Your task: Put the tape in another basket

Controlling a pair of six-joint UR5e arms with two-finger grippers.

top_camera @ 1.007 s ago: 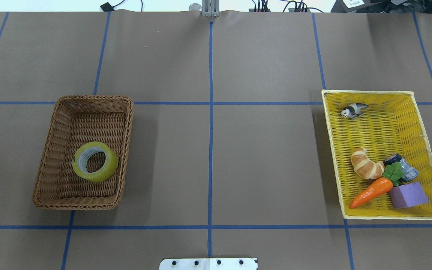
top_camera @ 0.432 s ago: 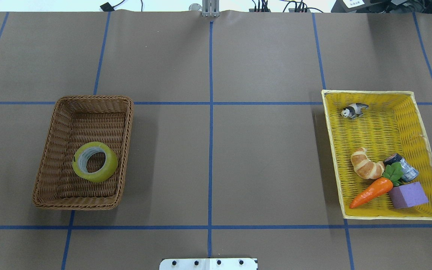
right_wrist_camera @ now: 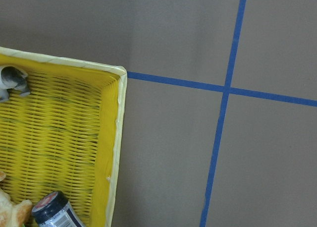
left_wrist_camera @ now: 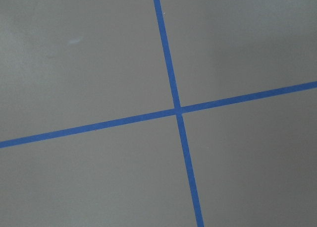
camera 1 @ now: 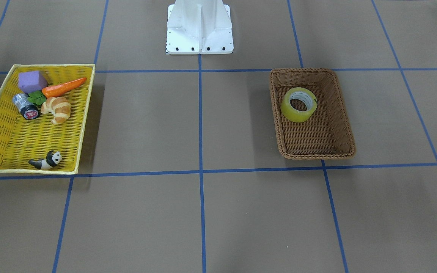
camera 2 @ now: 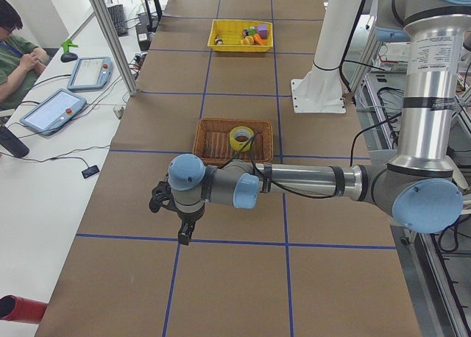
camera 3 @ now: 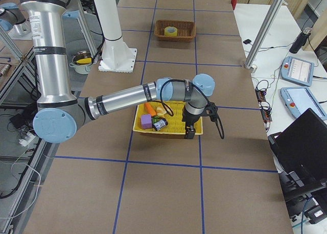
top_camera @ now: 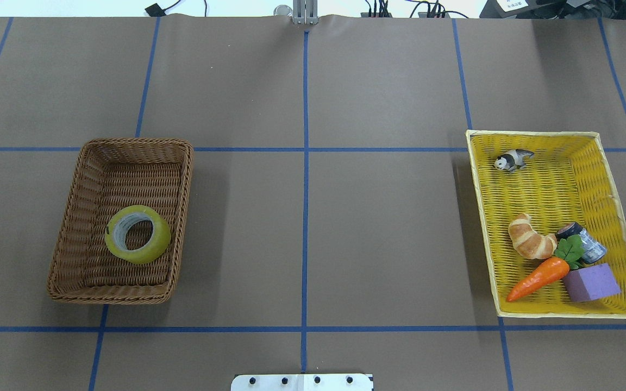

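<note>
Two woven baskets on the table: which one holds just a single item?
The brown wicker basket on the robot's left: only the tape lies in it. The yellow tray on the robot's right holds five small things.

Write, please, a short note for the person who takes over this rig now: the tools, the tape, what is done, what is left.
Left tool: above bare table, short of the brown basket; open or shut, cannot tell.
Right tool: over a corner of the yellow tray; cannot tell either.
Tape: lies flat in the brown basket, nothing touching it.
Done: nothing yet.
Left: grasp the tape, lift it and carry it across, probably to the yellow tray, the only other basket in view.
</note>
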